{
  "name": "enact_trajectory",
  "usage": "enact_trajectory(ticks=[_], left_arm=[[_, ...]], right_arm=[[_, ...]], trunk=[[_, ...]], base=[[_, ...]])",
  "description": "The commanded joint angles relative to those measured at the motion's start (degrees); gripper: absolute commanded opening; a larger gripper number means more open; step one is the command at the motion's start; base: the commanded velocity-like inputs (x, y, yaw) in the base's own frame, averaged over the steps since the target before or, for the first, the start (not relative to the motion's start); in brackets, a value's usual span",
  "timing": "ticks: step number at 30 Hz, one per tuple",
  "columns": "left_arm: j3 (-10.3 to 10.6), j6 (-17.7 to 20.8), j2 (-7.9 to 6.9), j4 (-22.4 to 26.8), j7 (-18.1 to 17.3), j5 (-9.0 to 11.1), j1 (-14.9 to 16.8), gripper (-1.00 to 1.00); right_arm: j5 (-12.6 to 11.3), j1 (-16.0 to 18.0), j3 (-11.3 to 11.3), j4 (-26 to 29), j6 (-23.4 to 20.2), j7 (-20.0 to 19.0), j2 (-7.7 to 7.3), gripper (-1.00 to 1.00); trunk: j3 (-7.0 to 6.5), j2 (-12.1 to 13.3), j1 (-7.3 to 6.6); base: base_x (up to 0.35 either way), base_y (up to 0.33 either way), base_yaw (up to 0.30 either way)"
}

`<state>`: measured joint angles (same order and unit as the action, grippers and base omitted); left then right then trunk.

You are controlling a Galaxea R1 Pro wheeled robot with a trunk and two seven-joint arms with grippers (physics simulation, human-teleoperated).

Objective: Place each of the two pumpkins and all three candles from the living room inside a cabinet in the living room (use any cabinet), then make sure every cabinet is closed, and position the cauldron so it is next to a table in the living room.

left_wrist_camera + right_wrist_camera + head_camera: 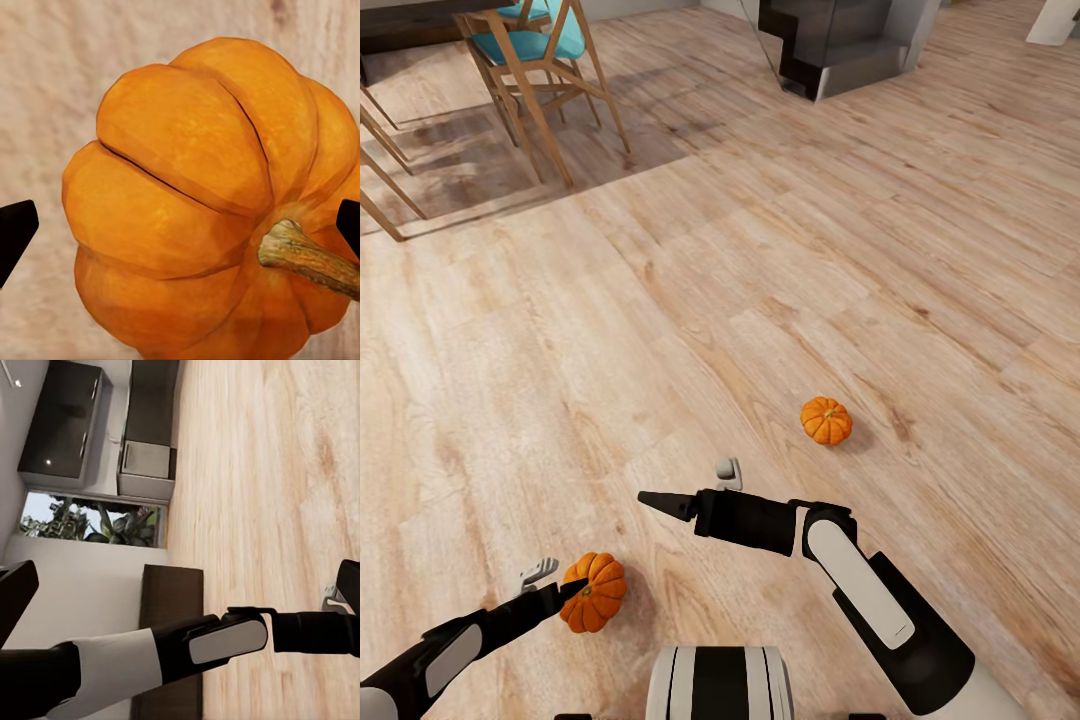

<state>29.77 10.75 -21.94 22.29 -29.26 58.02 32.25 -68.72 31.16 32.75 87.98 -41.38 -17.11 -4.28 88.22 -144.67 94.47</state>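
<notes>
Two orange ribbed pumpkins lie on the wood floor. The near pumpkin (596, 592) (187, 202) sits just past my left gripper (557, 578), which is open; its dark fingertips (15, 232) flank the pumpkin without closing on it, and the stem (307, 255) points to one side. The far pumpkin (826, 420) rests alone, ahead and right of my right gripper (688, 486). That gripper hangs open over bare floor, nothing between its fingertips (15, 592). In the right wrist view a dark-brown flat-topped unit (174, 592), seemingly the cabinet, stands by the wall behind my left arm (225, 637).
Wooden chairs with teal seats (530, 45) and a dark table (410, 15) stand at the far left. A dark stepped block (840, 40) is at the far middle. Grey kitchen units (146, 457) and a window (97, 521) show in the distance. Open floor lies between.
</notes>
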Motion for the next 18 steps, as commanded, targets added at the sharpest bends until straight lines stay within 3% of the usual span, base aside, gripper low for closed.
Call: enact_trajectory(ticks=[1,8,18], left_arm=[[0.2,0.41,-0.02,0.03,-0.08,0.6,0.02,1.0],[0.2,0.41,0.12,0.03,-0.09,0.6,0.02,1.0],[0.28,0.41,0.14,0.03,-0.09,0.6,0.02,1.0]], right_arm=[[-0.01,0.04,0.03,0.0,-0.1,-0.12,-0.03,1.0],[-0.08,0.04,0.03,0.0,-0.1,-0.07,-0.03,1.0],[-0.07,0.04,0.11,0.0,-0.1,0.05,-0.03,1.0]], trunk=[[0.03,-0.01,-0.01],[0.92,-0.07,0.09],[0.92,-0.07,0.09]], base=[[0.0,0.0,0.0],[0.0,0.0,0.0],[0.0,0.0,0.0]])
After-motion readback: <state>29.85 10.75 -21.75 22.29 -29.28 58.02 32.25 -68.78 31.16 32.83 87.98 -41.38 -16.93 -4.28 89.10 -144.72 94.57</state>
